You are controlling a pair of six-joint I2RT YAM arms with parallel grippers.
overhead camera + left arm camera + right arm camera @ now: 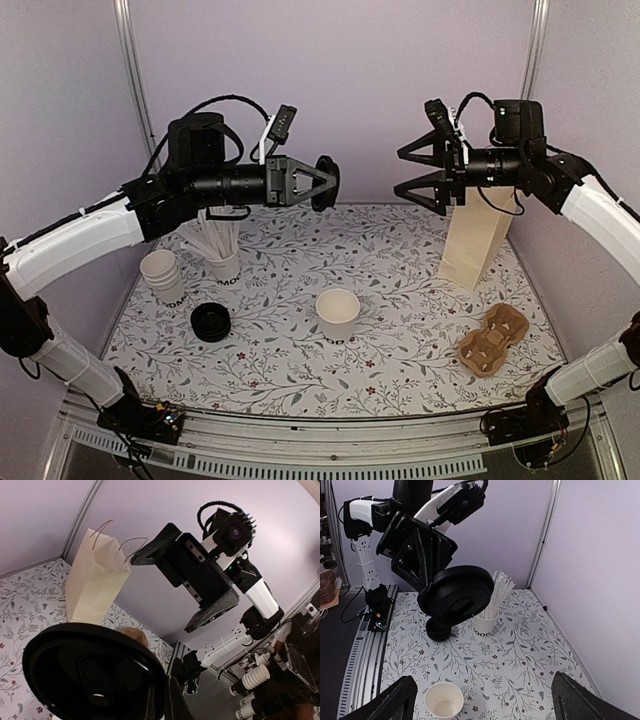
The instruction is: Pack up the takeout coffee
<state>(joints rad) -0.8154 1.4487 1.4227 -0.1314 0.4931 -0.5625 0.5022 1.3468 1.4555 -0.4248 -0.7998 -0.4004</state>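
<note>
Lavender walls (330,80) closed in the flower-patterned table (400,280), and from my station I saw both arms hanging high above it. The left gripper (316,183) was pinched nearly closed on the rim of a black lid (328,183), holding it on edge in the air with one flat face turned toward the other arm. On the left wrist camera that lid filled the lower left of the view. Opposite it, across a gap, the right gripper (398,171) stood spread wide and held nothing, its two fingers pointing at the lid from the right. The grippers were not touching.

Under that gap the white cup (338,315) stood upright near the middle of the table. It was uncovered, with its open mouth showing a pale inside, and it stood apart from everything else.

Farther out on the left, a pile of spare lids (211,322) sat toward the front. Behind it were a short stack of white cups (160,275) and, just beside that, a cup of white sticks (222,262).

On the right, a tan paper bag (478,240) stood upright at the back, under the right arm. A cardboard carrier (493,340) lay flat in front of the bag, near the table's right edge.
</note>
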